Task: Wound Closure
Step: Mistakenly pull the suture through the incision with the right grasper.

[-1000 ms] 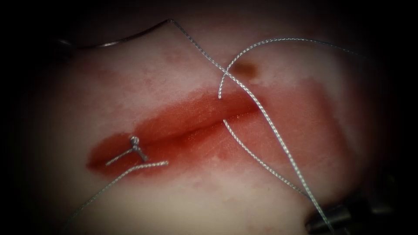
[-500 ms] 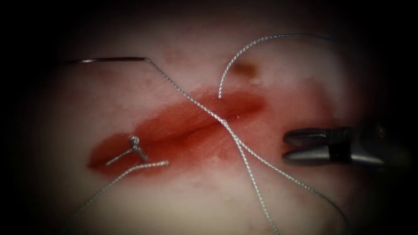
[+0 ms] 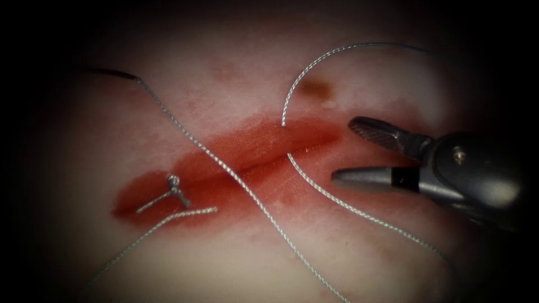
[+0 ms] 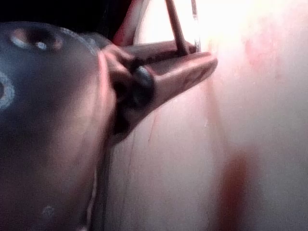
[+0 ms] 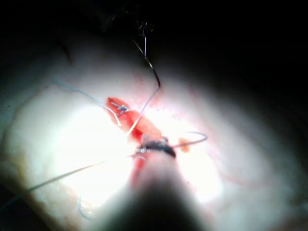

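Note:
The cut (image 3: pixel 252 163) runs across the tissue (image 3: pixel 224 252), ringed by red fluid. A tied knot (image 3: pixel 174 182) with short cut ends sits at its left end. Thread (image 3: pixel 314 67) passes through both edges near the cut's right end. My right tool (image 3: pixel 342 150) hovers just right of the cut, jaws wide open, holding nothing. The needle (image 3: pixel 115 73) is out of the tissue at the far left, and its thread (image 3: pixel 241 185) trails across the cut. In the left wrist view my left tool (image 4: pixel 204 53) is shut on the needle (image 4: pixel 175 24); where along its curve is unclear.
A brown spot (image 3: pixel 314 88) marks the tissue beyond the cut's right end. A loose thread end (image 3: pixel 157 224) lies below the knot. In the right wrist view the needle (image 5: pixel 153 72) hangs beyond the cut (image 5: pixel 137 122), past the right tool's tip (image 5: pixel 154 147).
The needle has moved left and down, dragging its thread leftward across the cut. My right tool has come up from the lower right toward the cut and opened its jaws wider.

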Tool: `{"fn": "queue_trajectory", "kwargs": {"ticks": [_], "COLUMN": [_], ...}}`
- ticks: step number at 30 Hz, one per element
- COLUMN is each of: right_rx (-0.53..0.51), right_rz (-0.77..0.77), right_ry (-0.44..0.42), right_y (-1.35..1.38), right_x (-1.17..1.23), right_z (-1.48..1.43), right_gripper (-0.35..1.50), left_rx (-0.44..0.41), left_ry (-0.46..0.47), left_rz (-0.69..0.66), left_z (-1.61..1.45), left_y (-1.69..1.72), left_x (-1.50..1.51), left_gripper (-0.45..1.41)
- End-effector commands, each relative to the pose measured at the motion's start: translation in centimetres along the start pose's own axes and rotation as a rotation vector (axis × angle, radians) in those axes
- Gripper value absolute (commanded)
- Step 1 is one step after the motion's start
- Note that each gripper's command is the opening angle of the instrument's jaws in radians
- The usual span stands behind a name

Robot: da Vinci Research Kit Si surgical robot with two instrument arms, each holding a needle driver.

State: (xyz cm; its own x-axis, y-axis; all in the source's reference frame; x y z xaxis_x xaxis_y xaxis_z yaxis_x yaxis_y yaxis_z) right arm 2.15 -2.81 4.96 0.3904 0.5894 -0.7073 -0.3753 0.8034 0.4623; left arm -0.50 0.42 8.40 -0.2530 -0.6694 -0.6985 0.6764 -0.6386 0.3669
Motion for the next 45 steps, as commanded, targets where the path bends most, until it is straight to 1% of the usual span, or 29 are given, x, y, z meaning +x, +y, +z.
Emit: {"fn": "queue_trajectory", "kwargs": {"ticks": [1,2,3,5,7,8,10,11,12,14,15,17,20,21,22,24,25,26,27,28,29,33,34,35,37,40,41,42,45], "right_rx": [0.003,-0.002,-0.009,-0.011,-0.016,-0.015,-0.011,-0.008,-0.013,-0.015,-0.014,-0.017,-0.016,-0.015,-0.014,-0.013,-0.010,-0.018,-0.021,-0.021,-0.018,-0.024,-0.026,-0.029,-0.033,-0.039,-0.042,-0.042,-0.029], "right_rz": [0.000,0.003,0.004,-0.009,-0.015,-0.016,-0.017,-0.017,-0.017,-0.012,-0.012,-0.013,-0.013,-0.012,-0.012,-0.012,-0.012,-0.014,-0.015,-0.015,-0.018,-0.015,-0.019,-0.014,-0.008,-0.004,0.000,-0.002,0.000], "right_ry": [-0.002,-0.016,-0.043,-0.137,-0.170,-0.175,-0.175,-0.175,-0.174,-0.173,-0.173,-0.172,-0.172,-0.173,-0.173,-0.173,-0.174,-0.173,-0.172,-0.172,-0.171,-0.170,-0.169,-0.168,-0.166,-0.165,-0.163,-0.163,-0.165], "right_y": [-0.03,-0.05,-0.08,-0.16,-0.20,-0.22,-0.23,-0.23,-0.25,-0.25,-0.26,-0.27,-0.26,-0.26,-0.26,-0.25,-0.24,-0.23,-0.22,-0.22,-0.20,-0.20,-0.21,-0.21,-0.20,-0.19,-0.19,-0.19,-0.19], "right_x": [0.10,0.08,0.06,0.01,-0.02,-0.04,-0.05,-0.05,-0.06,-0.06,-0.07,-0.07,-0.07,-0.06,-0.06,-0.06,-0.06,-0.06,-0.06,-0.06,-0.08,-0.14,-0.17,-0.18,-0.19,-0.20,-0.21,-0.22,-0.22], "right_z": [0.11,0.14,0.19,0.31,0.37,0.41,0.43,0.45,0.49,0.50,0.52,0.55,0.54,0.54,0.53,0.52,0.51,0.49,0.47,0.47,0.45,0.49,0.51,0.53,0.56,0.59,0.61,0.62,0.60], "right_gripper": [-0.18,-0.15,-0.20,-0.18,-0.16,-0.10,-0.08,0.00,0.27,0.29,0.20,0.24,0.44,0.44,0.34,0.34,0.52,0.64,0.51,0.51,0.39,0.39,0.36,0.24,0.24,0.17,0.07,-0.35,-0.35], "left_rx": [0.008,0.019,0.028,0.037,0.035,0.035,0.034,0.033,0.032,0.030,0.028,0.027,0.026,0.026,0.026,0.027,0.027,0.026,0.026,0.026,0.026,0.025,0.025,0.024,0.022,0.022,0.020,0.020,0.019], "left_ry": [-0.001,0.015,0.034,0.047,0.050,0.050,0.051,0.054,0.054,0.057,0.060,0.061,0.062,0.062,0.062,0.062,0.061,0.062,0.062,0.062,0.063,0.063,0.063,0.066,0.068,0.068,0.071,0.072,0.073], "left_rz": [0.002,0.002,0.003,0.006,0.007,0.007,0.008,0.008,0.010,0.011,0.013,0.015,0.024,0.024,0.024,0.024,0.025,0.026,0.026,0.026,0.020,0.021,0.021,0.021,0.021,0.021,0.022,0.022,0.023], "left_z": [-0.04,-0.03,-0.02,0.02,0.04,0.05,0.06,0.06,0.07,0.07,0.09,0.10,0.10,0.10,0.10,0.11,0.12,0.12,0.12,0.12,0.12,0.12,0.13,0.13,0.13,0.14,0.14,0.15,0.15], "left_y": [-0.11,-0.12,-0.13,-0.14,-0.15,-0.16,-0.16,-0.16,-0.17,-0.17,-0.17,-0.17,-0.17,-0.17,-0.17,-0.17,-0.17,-0.17,-0.17,-0.17,-0.17,-0.17,-0.17,-0.17,-0.18,-0.18,-0.18,-0.19,-0.19], "left_x": [-0.07,-0.06,-0.05,-0.02,0.00,0.01,0.01,0.02,0.02,0.02,0.03,0.03,0.03,0.03,0.03,0.03,0.03,0.03,0.03,0.03,0.04,0.04,0.04,0.05,0.05,0.05,0.06,0.06,0.07], "left_gripper": [-0.45,-0.45,-0.45,-0.45,-0.45,-0.45,-0.45,-0.45,-0.45,-0.45,-0.45,-0.45,-0.45,-0.45,-0.45,-0.45,-0.45,-0.45,-0.45,-0.45,-0.45,-0.45,-0.45,-0.45,-0.45,-0.45,-0.45,-0.45,-0.45]}}
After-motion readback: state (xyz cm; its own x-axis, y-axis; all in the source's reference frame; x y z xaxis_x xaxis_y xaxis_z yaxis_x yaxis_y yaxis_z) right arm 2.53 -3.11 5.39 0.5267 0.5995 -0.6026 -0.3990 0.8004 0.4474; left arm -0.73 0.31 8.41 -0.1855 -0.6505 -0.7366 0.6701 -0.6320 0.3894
